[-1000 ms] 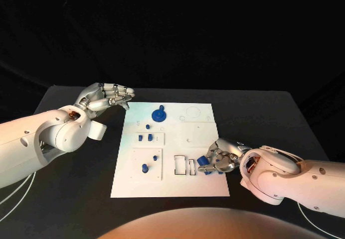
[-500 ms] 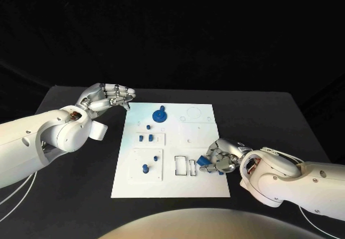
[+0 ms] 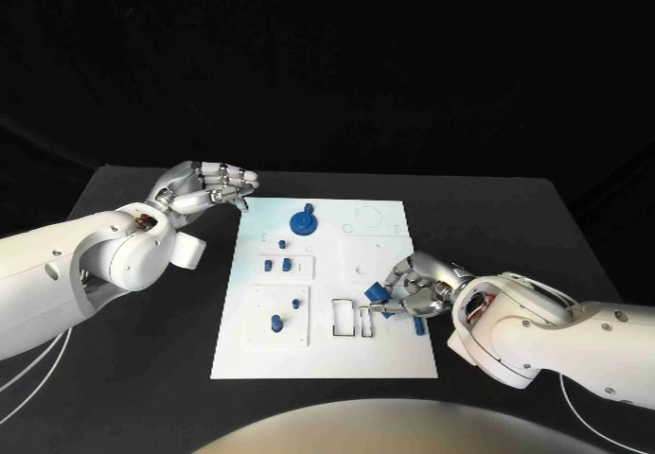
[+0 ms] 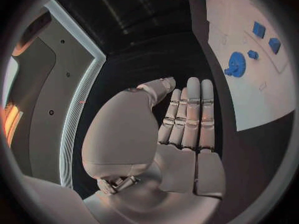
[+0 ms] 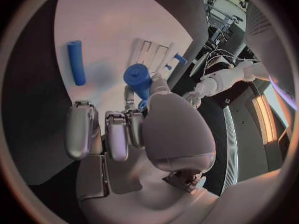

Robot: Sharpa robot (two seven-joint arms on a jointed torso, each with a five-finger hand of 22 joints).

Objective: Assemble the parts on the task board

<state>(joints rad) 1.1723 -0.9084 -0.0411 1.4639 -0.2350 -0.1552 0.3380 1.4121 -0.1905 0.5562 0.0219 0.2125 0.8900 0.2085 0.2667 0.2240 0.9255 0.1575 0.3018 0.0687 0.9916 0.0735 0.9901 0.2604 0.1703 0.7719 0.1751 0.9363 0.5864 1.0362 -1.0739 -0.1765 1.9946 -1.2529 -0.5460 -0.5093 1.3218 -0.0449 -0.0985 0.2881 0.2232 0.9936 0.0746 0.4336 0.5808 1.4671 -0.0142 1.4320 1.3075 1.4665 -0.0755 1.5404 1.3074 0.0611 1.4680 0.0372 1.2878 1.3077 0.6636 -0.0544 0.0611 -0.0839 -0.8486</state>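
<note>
Right hand (image 3: 414,293) at board's 4 o'clock, pinching blue cylinder (image 5: 138,79), axis tilted. Blue rod (image 5: 76,61) flat on task board (image 3: 396,355). Left hand (image 3: 204,184) curled, holding nothing.

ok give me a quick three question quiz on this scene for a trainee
1. True or false: the right hand holds a blue part.
2. Where is the left hand? A) over the rectangular slots B) beside the task board, near its far left corner C) on the blue gear
3. Fill in: a loose blue ___ lies on the board near the right hand.

Key: 1 true; 2 B; 3 rod.
</note>
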